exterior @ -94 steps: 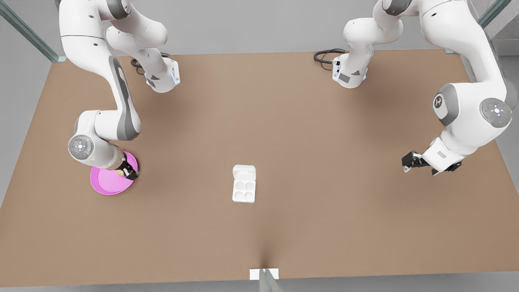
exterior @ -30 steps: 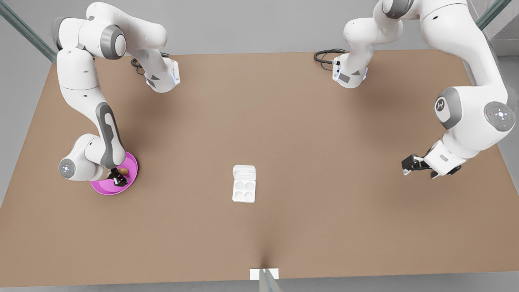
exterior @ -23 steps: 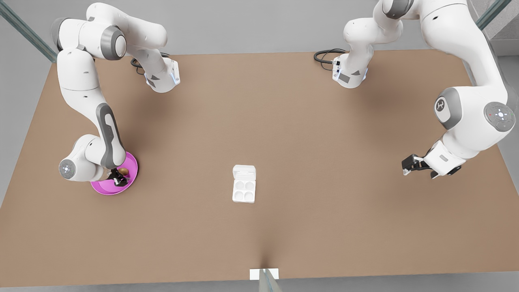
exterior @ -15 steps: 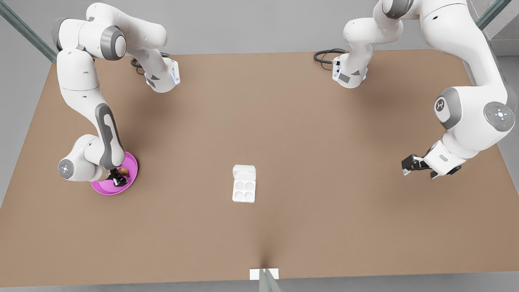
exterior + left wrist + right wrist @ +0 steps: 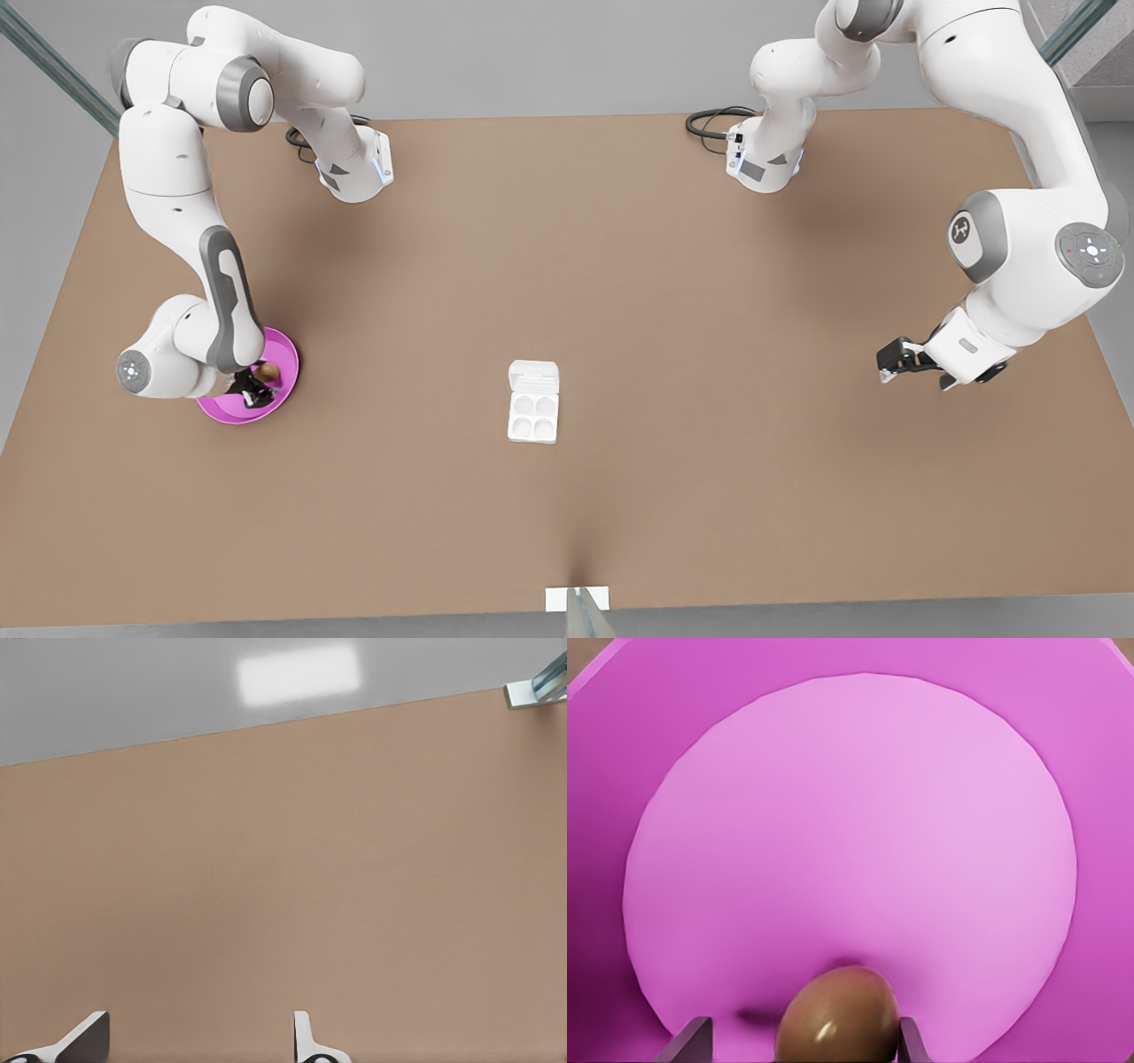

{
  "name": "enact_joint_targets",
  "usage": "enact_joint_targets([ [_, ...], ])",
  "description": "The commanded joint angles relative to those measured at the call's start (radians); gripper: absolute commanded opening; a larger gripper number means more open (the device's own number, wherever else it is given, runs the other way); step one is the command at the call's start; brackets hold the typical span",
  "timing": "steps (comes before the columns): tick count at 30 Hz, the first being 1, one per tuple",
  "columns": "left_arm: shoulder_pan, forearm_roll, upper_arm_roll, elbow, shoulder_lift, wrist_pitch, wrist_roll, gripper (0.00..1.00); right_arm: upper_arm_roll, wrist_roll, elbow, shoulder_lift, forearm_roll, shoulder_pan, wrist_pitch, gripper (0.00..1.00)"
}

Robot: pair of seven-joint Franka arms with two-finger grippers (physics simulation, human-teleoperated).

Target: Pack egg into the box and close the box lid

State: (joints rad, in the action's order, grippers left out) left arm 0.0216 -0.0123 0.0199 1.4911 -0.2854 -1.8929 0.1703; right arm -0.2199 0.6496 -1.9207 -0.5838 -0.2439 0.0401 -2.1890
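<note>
You are looking down on a brown tabletop (image 5: pixel 620 292) with 2 white arms, 1 at each side.

At the front view's left, your right hand (image 5: pixel 257 383) is down over a pink plate (image 5: pixel 232 409). The egg (image 5: pixel 267 369) sits on that plate, at the hand. In the right wrist view the egg (image 5: pixel 837 1013) rests on the plate (image 5: pixel 850 815) between the 2 fingertips (image 5: pixel 692 1041). One finger looks to be touching the egg's side and the other stands a little apart from it, so the hand is spread around the egg and you cannot tell a firm pinch.

The box (image 5: pixel 533 416) lies near the middle of the tabletop, well apart from the plate. Its 4 round cups face up with nothing in them. The lid (image 5: pixel 534 376) lies open and flat, hinged on the box's far edge.

At the front view's right, your left hand (image 5: pixel 889 365) hangs above bare tabletop, well apart from the box, and this arm waits. In the left wrist view its fingertips (image 5: pixel 84 1041) stand spread, with only tabletop (image 5: pixel 292 886) between them.
</note>
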Motion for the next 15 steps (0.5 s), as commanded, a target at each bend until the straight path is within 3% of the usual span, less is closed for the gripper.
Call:
enact_joint_targets([
  [1, 0.000, 0.000, 0.000, 0.000, 0.000, 0.000, 0.000, 1.00, 0.001, -0.001, 0.000, -0.001, 0.000, 0.001, 0.000, 0.82],
  [15, -0.034, 0.006, -0.003, 0.002, -0.018, 0.002, 0.000, 1.00, -0.001, -0.007, -0.008, -0.005, -0.005, 0.015, 0.009, 0.81],
])
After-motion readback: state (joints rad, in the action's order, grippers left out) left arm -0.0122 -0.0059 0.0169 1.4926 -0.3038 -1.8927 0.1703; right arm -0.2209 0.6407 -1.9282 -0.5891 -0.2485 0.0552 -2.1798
